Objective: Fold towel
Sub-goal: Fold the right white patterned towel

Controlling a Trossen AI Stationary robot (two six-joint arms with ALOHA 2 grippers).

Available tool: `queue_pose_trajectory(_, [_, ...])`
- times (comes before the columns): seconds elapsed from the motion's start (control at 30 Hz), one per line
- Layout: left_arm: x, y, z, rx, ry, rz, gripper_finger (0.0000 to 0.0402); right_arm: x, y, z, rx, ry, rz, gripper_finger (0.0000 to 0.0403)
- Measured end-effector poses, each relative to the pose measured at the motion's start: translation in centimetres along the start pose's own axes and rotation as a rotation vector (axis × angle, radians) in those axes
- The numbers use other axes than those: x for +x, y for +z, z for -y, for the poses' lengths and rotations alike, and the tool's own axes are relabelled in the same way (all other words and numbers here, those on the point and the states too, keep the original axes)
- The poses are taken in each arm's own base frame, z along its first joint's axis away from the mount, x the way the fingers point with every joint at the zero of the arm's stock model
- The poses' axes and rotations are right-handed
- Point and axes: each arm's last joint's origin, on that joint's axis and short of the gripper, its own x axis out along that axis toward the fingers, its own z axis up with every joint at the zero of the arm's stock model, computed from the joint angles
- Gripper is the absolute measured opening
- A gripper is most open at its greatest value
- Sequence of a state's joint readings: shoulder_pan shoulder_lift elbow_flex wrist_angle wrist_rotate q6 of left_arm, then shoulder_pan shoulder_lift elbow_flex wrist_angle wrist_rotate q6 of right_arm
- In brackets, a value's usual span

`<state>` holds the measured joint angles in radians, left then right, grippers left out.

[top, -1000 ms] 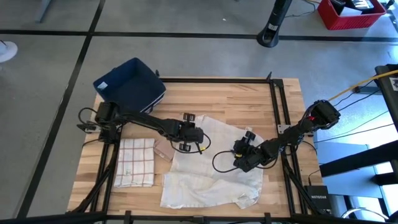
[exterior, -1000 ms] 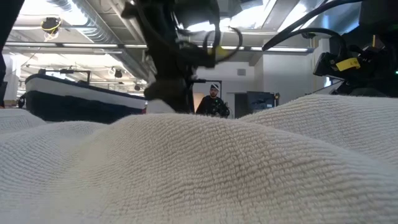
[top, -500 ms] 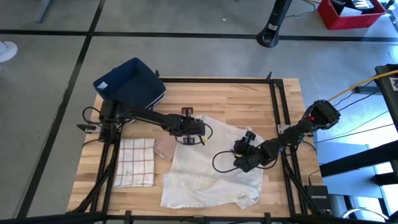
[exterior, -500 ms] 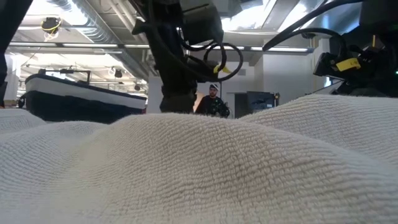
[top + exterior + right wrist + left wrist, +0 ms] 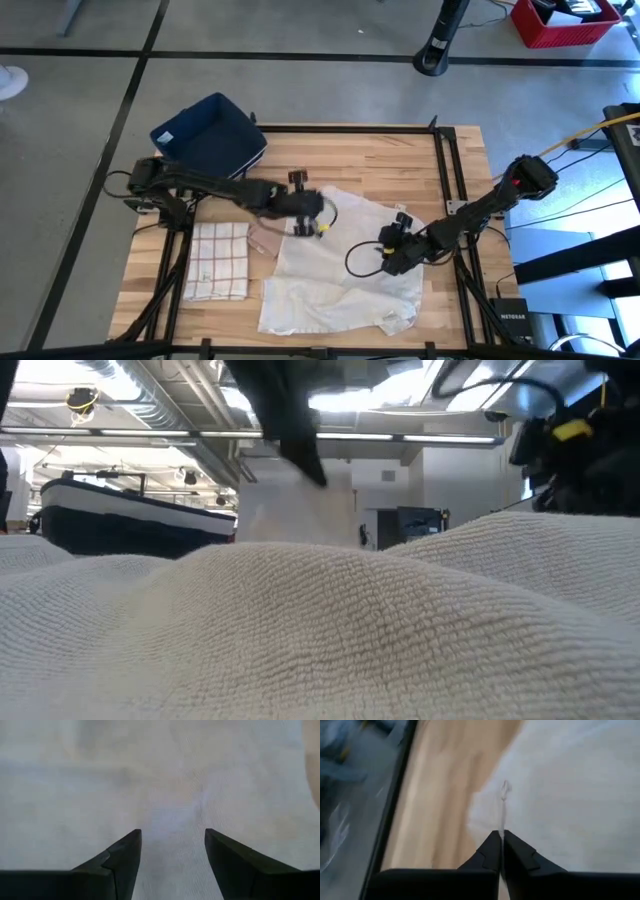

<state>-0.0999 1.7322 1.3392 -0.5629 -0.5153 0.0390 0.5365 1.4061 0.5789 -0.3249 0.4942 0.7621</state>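
On the wooden desk (image 5: pixel 400 160) the white towel (image 5: pixel 345 275) lies rumpled and spread across the middle and near edge, not yet folded as far as I can judge; nearly the whole job looks to be ahead. Beside it, toward the left arm's side, a checked cloth (image 5: pixel 218 260) sits already folded flat, with a dark blue bin (image 5: pixel 210 135) at the far corner. The left gripper (image 5: pixel 500 851) is over the towel's far left corner, its fingers clenched on a thin pinch of the fabric edge, which looks like the start of a first fold. The right gripper (image 5: pixel 172 852) hangs low over the towel's right part, fingers released and spread, grasping nothing. From table height the towel fills about the lower half of the view, and the arms show only as dark shapes above it. The left gripper is blurred from overhead, and a small tan piece (image 5: pixel 264 238) beside it is too unclear for me to name.
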Motion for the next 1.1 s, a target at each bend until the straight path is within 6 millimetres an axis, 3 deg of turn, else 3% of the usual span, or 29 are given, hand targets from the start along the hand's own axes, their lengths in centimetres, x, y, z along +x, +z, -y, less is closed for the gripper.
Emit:
queue_pose_trajectory(0.3, [-8.8, 0.7, 3.1, 0.049, -0.154, 0.234, 0.0004, -5.3, 1.1, 3.0, 0.043, 0.049, 0.081, 0.022])
queue_pose_trajectory(0.5, [-11.9, 0.7, 5.9, 0.073, -0.24, 0.345, 0.0004, -7.4, 0.8, 5.1, 0.042, -0.021, 0.138, 0.022])
queue_pose_trajectory(0.63, [-11.6, 0.1, 7.2, 0.052, -0.263, 0.32, 0.0002, -7.4, 0.4, 6.4, 0.013, -0.236, 0.206, 0.022])
queue_pose_trajectory(0.77, [-10.7, -0.2, 7.8, 0.008, -0.266, 0.282, 0.0004, -5.8, 0.2, 7.4, 0.042, -0.368, 0.191, 0.022])
queue_pose_trajectory(0.93, [-10.6, -0.3, 8.2, -0.005, -0.274, 0.278, 0.0002, -2.4, -1.1, 8.4, 0.048, -0.354, -0.02, 0.022])
queue_pose_trajectory(1.1, [-10.6, -0.3, 8.2, -0.015, -0.274, 0.275, 0.0003, -1.2, -1.7, 8.4, 0.032, -0.241, -0.208, 0.022])
